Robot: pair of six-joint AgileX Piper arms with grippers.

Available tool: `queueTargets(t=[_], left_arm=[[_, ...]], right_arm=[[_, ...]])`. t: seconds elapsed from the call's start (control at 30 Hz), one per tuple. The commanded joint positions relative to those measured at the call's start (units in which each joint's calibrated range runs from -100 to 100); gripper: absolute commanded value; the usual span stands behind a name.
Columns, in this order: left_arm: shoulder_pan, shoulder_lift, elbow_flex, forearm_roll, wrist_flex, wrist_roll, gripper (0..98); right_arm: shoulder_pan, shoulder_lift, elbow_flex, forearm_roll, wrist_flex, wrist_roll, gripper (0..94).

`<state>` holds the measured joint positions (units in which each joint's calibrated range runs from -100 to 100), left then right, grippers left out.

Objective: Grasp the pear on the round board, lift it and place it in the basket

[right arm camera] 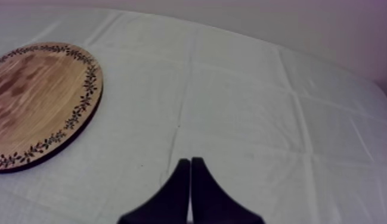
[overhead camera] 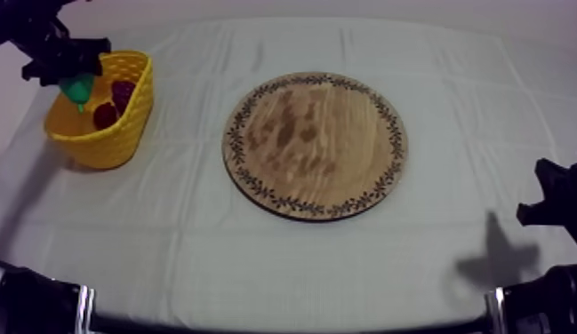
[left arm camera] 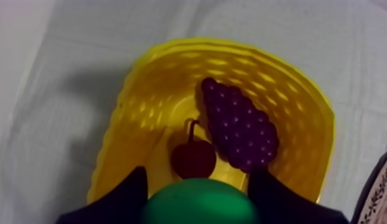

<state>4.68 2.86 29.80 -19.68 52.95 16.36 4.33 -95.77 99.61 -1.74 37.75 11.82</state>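
Note:
My left gripper (overhead camera: 76, 84) hangs over the yellow basket (overhead camera: 123, 124) at the table's far left, shut on the green pear (overhead camera: 78, 90). In the left wrist view the pear (left arm camera: 198, 202) sits between my black fingers (left arm camera: 130, 193), directly above the basket's (left arm camera: 154, 113) inside. A bunch of purple grapes (left arm camera: 238, 127) and a small red fruit (left arm camera: 193, 158) lie on the basket floor. The round wooden board (overhead camera: 315, 145) with its patterned rim lies bare at the table's middle. My right gripper (right arm camera: 190, 164) is shut on nothing, high over the cloth to the right of the board (right arm camera: 34, 101).
Grey-white cloth covers the table, with open room in front of the board and to its right. The right arm (overhead camera: 554, 200) rests near the right edge. Black arm parts lie along the front corners.

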Motion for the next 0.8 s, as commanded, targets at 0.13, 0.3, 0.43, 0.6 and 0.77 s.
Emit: queueTargets(t=[0.13, 0.3, 0.43, 0.6, 0.77], left_arm=[[-0.1, 0.2, 0.1, 0.10, 0.0, -0.2, 50.0], [-0.3, 0.1, -0.1, 0.22, -0.1, 0.4, 71.7], [-0.4, -0.1, -0.5, -0.19, -0.3, 1.7, 89.6], [-0.3, -0.3, -0.6, -1.34, -1.3, 3.2, 94.9], [-0.5, -0.8, -1.0, -1.38, -1.7, 3.7, 89.6]], right_arm=[[0.0, 0.0, 0.1, 0.0, 0.0, 0.0, 0.5], [0.0, 0.0, 0.1, 0.0, 0.0, 0.0, 0.5], [0.0, 0.0, 0.1, 0.0, 0.0, 0.0, 0.5], [0.0, 0.0, 0.1, 0.0, 0.0, 0.0, 0.5], [0.0, 0.0, 0.1, 0.0, 0.0, 0.0, 0.5]])
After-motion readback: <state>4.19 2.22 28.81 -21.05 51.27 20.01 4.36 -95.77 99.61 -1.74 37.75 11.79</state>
